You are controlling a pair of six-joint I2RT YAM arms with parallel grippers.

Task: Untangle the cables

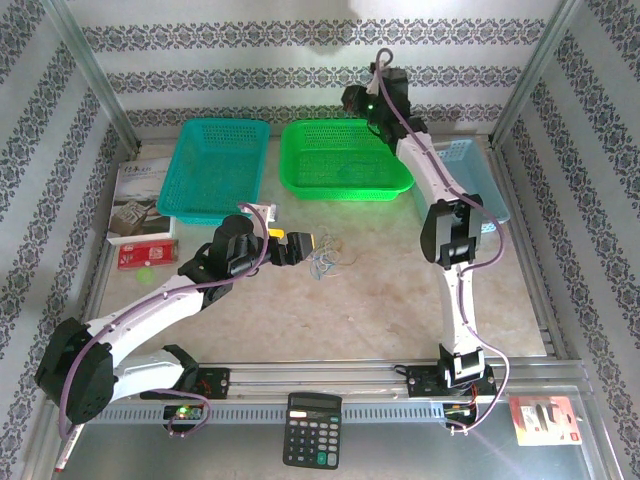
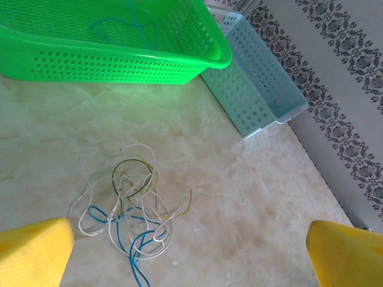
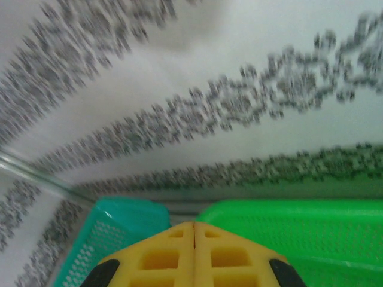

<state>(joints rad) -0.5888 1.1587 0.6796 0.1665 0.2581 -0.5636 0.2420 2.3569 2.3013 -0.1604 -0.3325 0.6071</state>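
The cables (image 1: 325,258), a loose tangle of blue, white and yellowish wires, lie near the middle of the table (image 1: 390,300), just ahead of the left claw (image 1: 305,246), whose yellow fingers (image 2: 33,254) are spread wide, with the green basket (image 1: 345,191) beyond toward the far edge, bare surface toward the near and right edges, and the right claw (image 3: 194,251) pressed closed, empty, above that basket.

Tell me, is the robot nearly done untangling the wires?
Not nearly. One blue wire seems to lie in the green basket already. The left gripper is open beside the cables, holding nothing; the right gripper is shut, raised by the basket. The white, yellow and blue cables are still looped together on the table.
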